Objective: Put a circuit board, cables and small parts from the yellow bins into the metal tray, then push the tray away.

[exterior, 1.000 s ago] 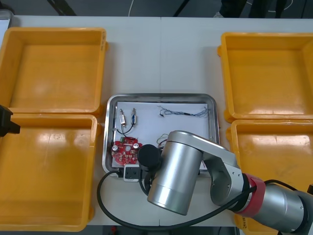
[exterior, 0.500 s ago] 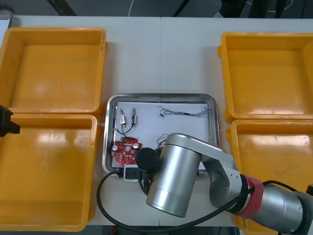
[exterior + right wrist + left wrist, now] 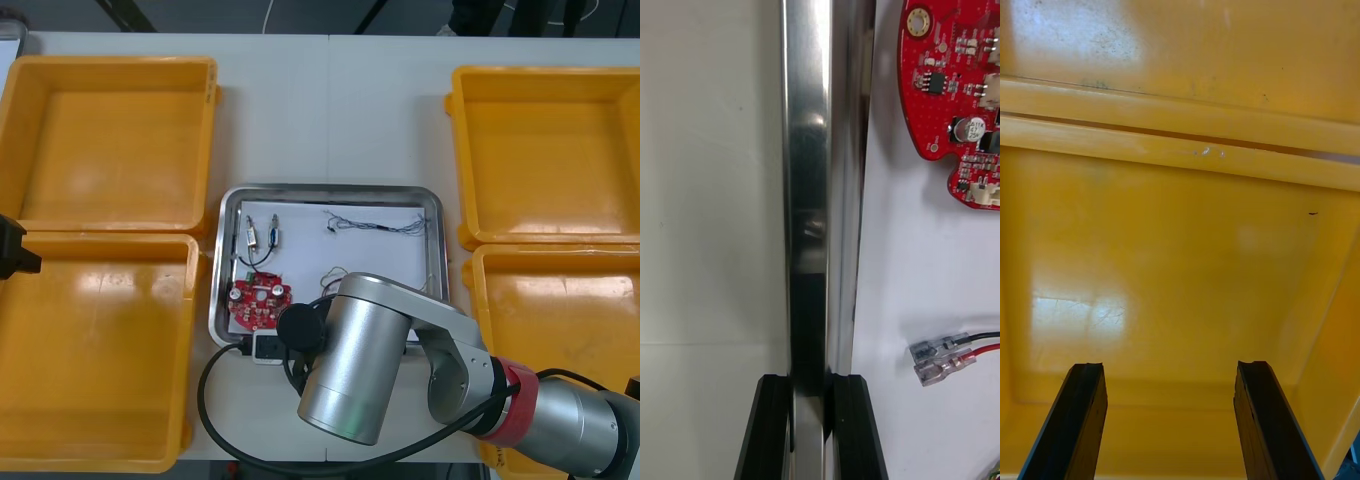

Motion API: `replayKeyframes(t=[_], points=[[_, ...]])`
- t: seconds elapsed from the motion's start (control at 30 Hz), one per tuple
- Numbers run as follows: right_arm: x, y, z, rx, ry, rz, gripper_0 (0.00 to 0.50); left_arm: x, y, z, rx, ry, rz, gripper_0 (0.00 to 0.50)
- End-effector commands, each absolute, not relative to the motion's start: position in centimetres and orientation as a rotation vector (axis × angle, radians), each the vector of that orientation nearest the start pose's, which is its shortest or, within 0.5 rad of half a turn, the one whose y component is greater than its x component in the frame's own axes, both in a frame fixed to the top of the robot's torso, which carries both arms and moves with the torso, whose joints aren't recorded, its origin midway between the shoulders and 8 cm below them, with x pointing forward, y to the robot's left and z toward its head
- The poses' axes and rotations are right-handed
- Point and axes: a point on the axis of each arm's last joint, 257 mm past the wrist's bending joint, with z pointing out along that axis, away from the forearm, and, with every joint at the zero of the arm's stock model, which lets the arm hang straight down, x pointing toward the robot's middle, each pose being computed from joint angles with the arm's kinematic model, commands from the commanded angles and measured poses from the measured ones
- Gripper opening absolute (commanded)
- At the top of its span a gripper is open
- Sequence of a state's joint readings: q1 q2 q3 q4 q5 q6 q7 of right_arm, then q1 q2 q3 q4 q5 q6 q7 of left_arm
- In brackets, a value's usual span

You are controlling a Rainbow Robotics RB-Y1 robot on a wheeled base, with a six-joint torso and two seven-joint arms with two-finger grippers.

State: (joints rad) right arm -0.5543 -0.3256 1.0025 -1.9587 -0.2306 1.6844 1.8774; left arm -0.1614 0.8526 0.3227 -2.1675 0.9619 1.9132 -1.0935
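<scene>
The metal tray [image 3: 330,190], white inside, lies between the bins. It holds a round red circuit board [image 3: 259,303], small metal parts [image 3: 262,234], a black cable [image 3: 255,262] and a twisted blue and white cable [image 3: 375,226]. My right arm [image 3: 350,360] covers the tray's near edge. In the right wrist view my right gripper [image 3: 808,379] is shut on the tray's shiny rim [image 3: 809,187], one finger on each side. The circuit board [image 3: 955,97] and a cable end with clear connectors [image 3: 944,361] lie on the white floor just inside the rim. My left gripper [image 3: 1169,367] hangs open over the near left bin.
Two yellow bins stand on the left [image 3: 110,140] [image 3: 95,350] and two on the right [image 3: 545,150] [image 3: 560,310], their floors bare. Open table lies beyond the tray's far edge [image 3: 330,110]. The left arm [image 3: 15,250] is parked at the left edge.
My right gripper's fingers have come together on the tray's near rim. The tray has slid a little away from me. The left arm has not moved.
</scene>
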Motion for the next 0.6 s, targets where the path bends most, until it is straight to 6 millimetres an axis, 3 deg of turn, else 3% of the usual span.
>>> replayKeyframes(t=[0.03,0.6], points=[[35.6,-0.5,-31.2,-1.96,1.871,-0.413,0.0,36.1,38.6,-14.6,-0.076,2.695,0.012,0.5],[40.0,-2.0,-27.9,-1.947,1.777,-0.536,0.0,36.1,38.6,-14.6,-0.076,2.695,0.012,0.5]])
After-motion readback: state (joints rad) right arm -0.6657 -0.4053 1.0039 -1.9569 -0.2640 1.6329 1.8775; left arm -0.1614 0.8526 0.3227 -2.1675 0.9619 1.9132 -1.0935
